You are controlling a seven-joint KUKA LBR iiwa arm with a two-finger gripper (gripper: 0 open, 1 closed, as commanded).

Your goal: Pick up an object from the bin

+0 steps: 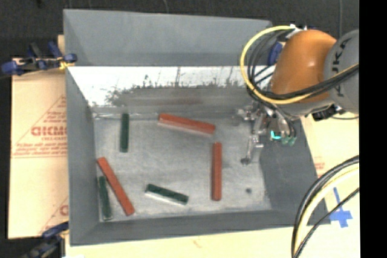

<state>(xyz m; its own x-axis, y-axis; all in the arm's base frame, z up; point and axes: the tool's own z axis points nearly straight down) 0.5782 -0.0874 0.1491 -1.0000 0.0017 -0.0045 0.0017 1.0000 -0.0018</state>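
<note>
Grey metal bin (81, 148) holds 6 scattered bars. Gripper (249, 154) hangs centre right of frame, open or clenched cannot tell, just beside a flat-lying red bar (216, 171). Bar looks light, stiff, smooth; probably best pinched across its narrow middle.

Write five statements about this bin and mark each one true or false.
1. The right red stick lies on the floor of the bin, left of the gripper. True.
2. The front green stick stands on end. False: it lies flat.
3. The slanted red stick and the corner green stick lie side by side at the front left. True.
4. The back red stick rests against the gripper. False: it lies apart, to its left.
5. All the sticks are red. False: some are green.
</note>
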